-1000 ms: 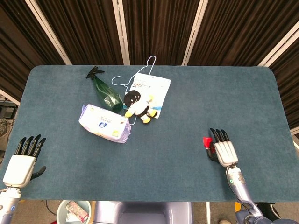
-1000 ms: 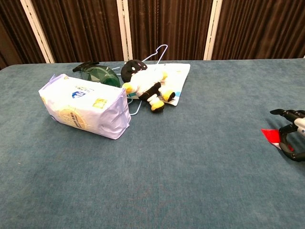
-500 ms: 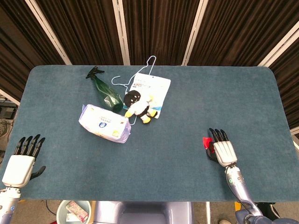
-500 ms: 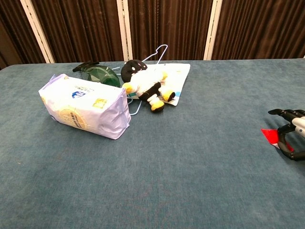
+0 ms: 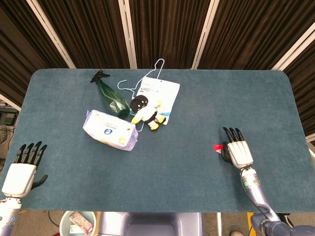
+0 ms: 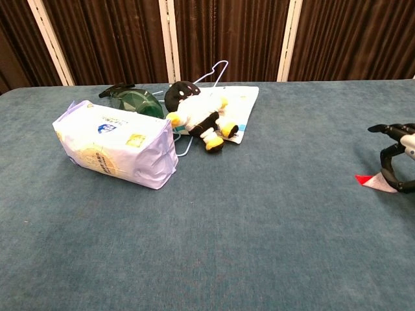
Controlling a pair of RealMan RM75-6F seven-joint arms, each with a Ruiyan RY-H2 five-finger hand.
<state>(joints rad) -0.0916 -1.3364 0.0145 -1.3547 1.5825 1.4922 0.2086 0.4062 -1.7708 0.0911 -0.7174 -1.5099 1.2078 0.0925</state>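
My right hand is down at the blue table near its front right, fingers partly curled and close together. A small red and white scrap lies just left of the thumb. In the chest view the hand forms a wide arc with the thumb tip at the edge of the scrap, which looks tipped up. Whether they touch I cannot tell. My left hand is flat and spread at the table's front left corner, holding nothing.
At the back left lie a pale purple tissue pack, a black, white and yellow plush toy, a green spray bottle, a light blue wire hanger and a white packet. A bin stands below the front edge.
My right hand has shifted a little to the right and away from me. The scrap now shows more white, as if tipped. The left hand has barely moved.
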